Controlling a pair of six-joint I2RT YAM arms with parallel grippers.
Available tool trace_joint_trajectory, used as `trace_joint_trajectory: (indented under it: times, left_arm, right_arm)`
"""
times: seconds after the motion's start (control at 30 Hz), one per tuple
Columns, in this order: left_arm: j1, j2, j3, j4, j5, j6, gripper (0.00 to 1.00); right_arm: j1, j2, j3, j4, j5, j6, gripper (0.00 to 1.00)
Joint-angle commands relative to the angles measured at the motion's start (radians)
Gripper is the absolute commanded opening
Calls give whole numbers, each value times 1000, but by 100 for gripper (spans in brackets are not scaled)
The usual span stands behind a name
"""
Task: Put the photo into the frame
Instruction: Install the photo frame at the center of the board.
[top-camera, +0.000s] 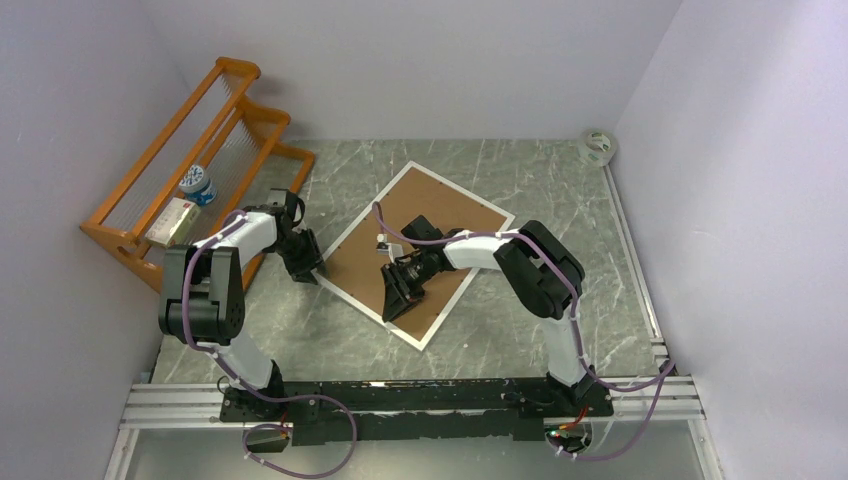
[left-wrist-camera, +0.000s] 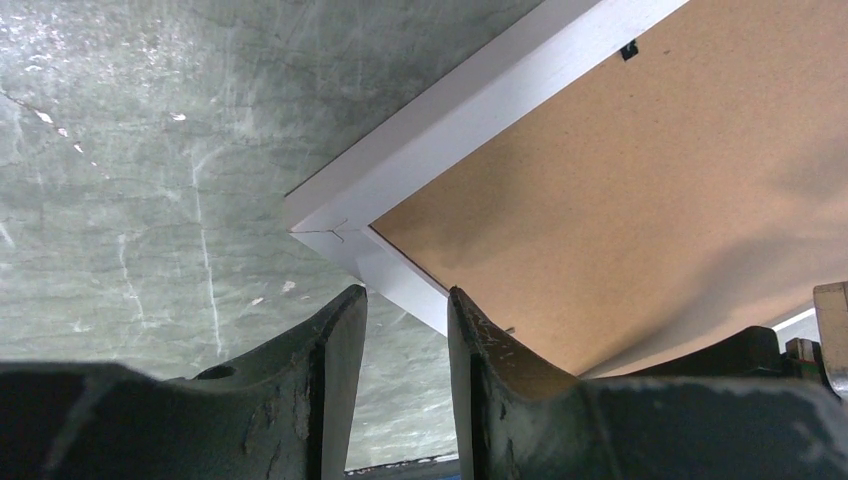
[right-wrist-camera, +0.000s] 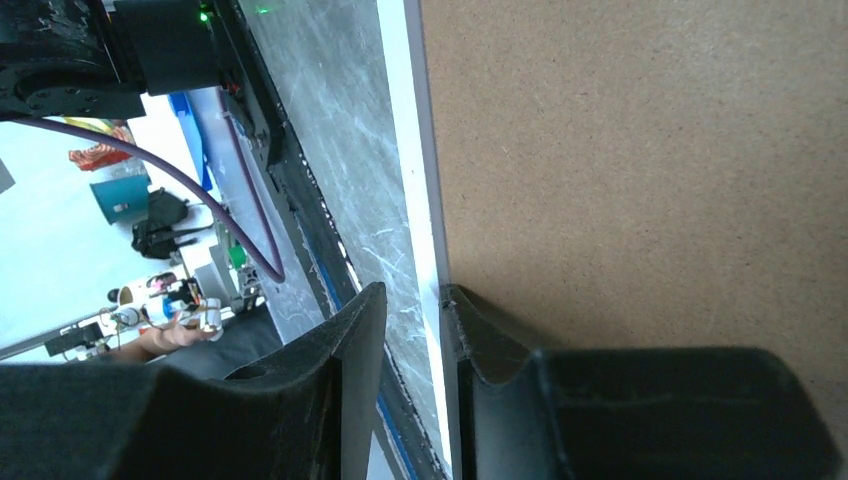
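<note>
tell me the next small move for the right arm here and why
Probably close the right end effector on the frame: its fingers straddle the white rim with a gap, the brown back faces up, and the left end effector sits at the corner.

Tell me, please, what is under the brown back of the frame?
Only the grey table shows around the frame, which lies back-up. The brown back covers everything beneath it, so whether the photo is inside cannot be seen.

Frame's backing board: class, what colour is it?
Backing board: plain brown, best in right wrist view.
</note>
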Motion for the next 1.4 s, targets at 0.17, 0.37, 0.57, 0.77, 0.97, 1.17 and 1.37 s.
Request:
trace_joint_trajectory:
  times: [0.17, 0.37, 0.57, 0.77, 0.97, 1.17, 1.37]
  left_arm:
    - [0, 41, -5, -22, -37, -5, 41]
    - [0, 62, 2, -25, -44, -9, 41]
    - [0, 69, 16, -29, -45, -15, 41]
    - [0, 15, 77, -41, -33, 0, 43]
    - [0, -39, 191, -42, -36, 43, 55]
    - [0, 25, 296, -2, -3, 156, 72]
    - [-1, 199, 418, 11, 74, 227, 77]
  right_arm:
    - [-37, 124, -53, -85, 536, -188, 33]
    - [-49, 87, -40, -98, 594, -215, 34]
    - [-59, 37, -28, -119, 650, -238, 33]
    - [-61, -126, -22, -115, 649, -191, 33]
    - [-65, -335, -21, -65, 811, -26, 33]
    - [-101, -450, -27, -146, 1120, 167, 47]
    - [-247, -474, -75, -276, 1198, 371, 66]
